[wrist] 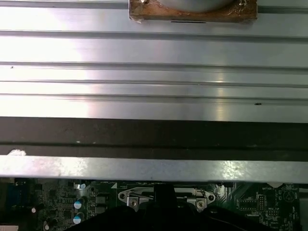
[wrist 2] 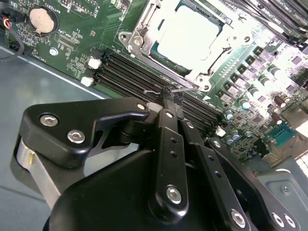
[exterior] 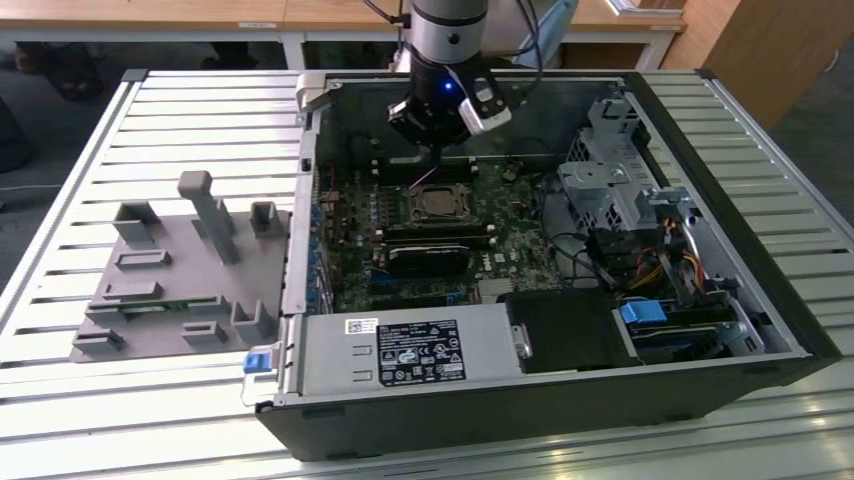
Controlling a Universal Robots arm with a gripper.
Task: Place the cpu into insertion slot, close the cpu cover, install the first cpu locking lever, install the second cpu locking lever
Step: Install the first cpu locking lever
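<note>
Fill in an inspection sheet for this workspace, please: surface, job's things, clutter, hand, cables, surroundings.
Surface: slatted metal table carrying an open computer case.
Job's things: cpu lies under the closed cpu cover; a thin wire lever runs beside the cover.
Clutter: grey fixture block on the table, beside the case.
Hand: hand shut, its tips at the wire lever; grip not certain.
Cables: coloured bundle inside the case.
Surroundings: wooden desks behind the table.

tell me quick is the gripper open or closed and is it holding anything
gripper: shut, fingertips together at the thin wire locking lever beside the cpu cover; whether it actually grips the lever cannot be told.
</note>
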